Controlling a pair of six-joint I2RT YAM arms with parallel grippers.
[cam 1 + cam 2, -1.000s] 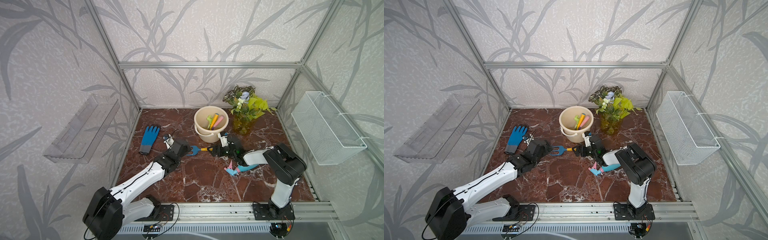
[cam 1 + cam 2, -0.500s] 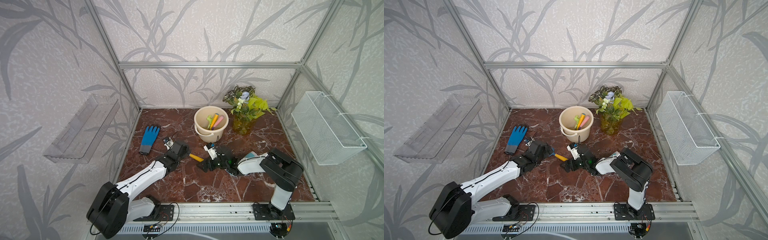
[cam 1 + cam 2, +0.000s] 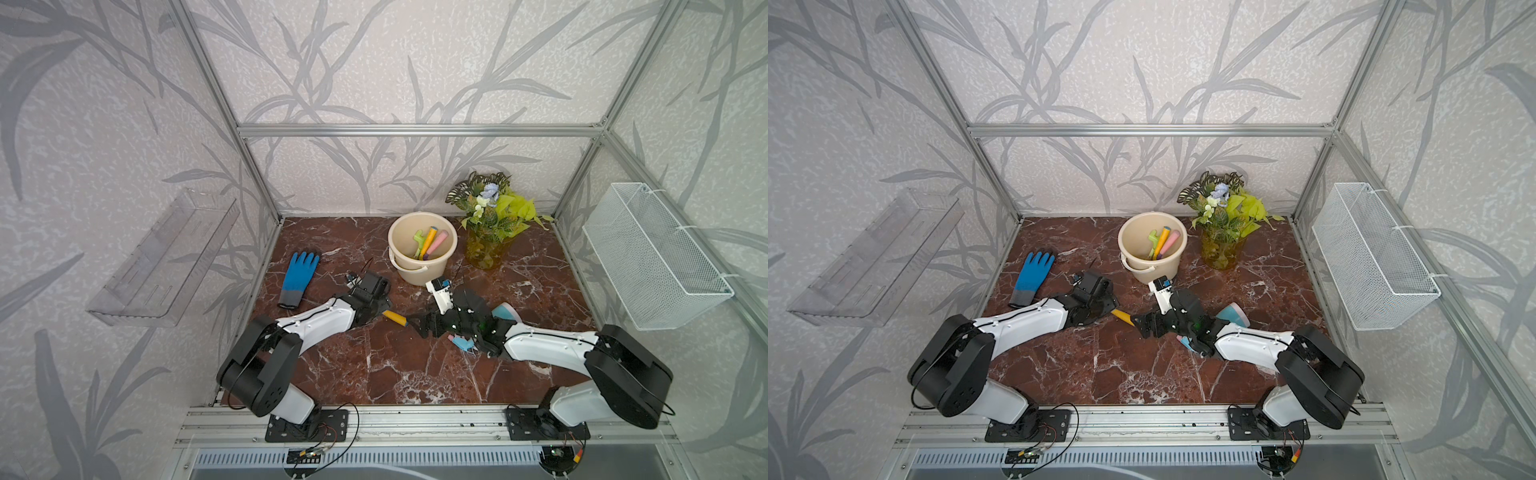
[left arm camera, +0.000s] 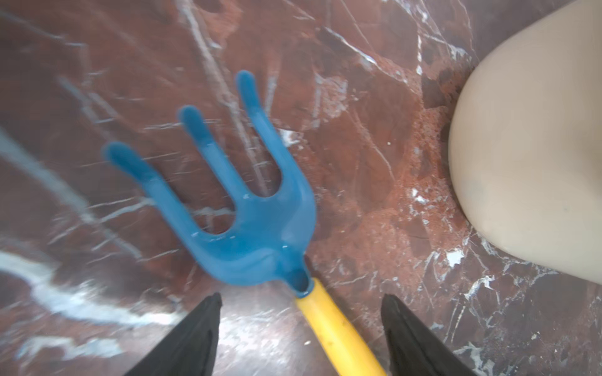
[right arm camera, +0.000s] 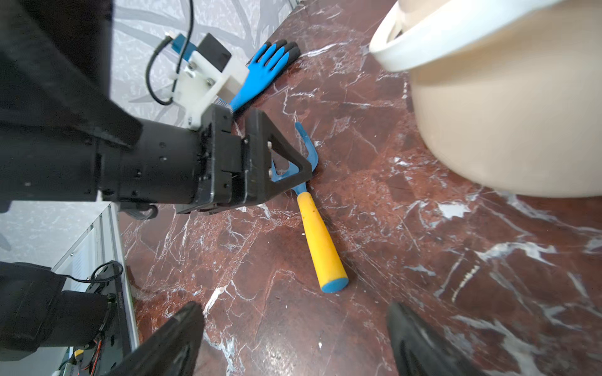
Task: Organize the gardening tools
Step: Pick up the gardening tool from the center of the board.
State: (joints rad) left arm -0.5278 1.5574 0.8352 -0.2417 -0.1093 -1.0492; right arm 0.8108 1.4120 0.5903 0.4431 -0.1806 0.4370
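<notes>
Stock-take, nearest my end first.

1. Spray bottle (image 3: 505,312): light blue, lying on the marble floor (image 3: 374,365), partly hidden under my right arm. Not put away.
2. Right gripper (image 5: 293,309): jaws spread wide, nothing between them. It faces the butt end of the fork's handle, from well above and back.
3. Fork (image 4: 260,234): blue head, yellow handle, flat on the floor between my two grippers and just in front of the bucket. Not put away.
4. Left gripper (image 4: 300,297): jaws apart, one on each side of the yellow handle by the fork's neck. There is bare floor between each jaw and the handle, so I count it as not yet gripped.
5. Glove (image 3: 300,272): blue with a grey cuff, flat on the floor off to the left. Untouched.
6. Bucket (image 3: 419,272): cream, upright. Three tools lean inside – green (image 3: 417,241), yellow (image 3: 429,241) and pink-handled (image 3: 438,243).
7. Potted plant (image 3: 490,216): far right corner.

My tally: three tools are in, and two are left – the fork, which is the one in hand, and then the bottle.
</notes>
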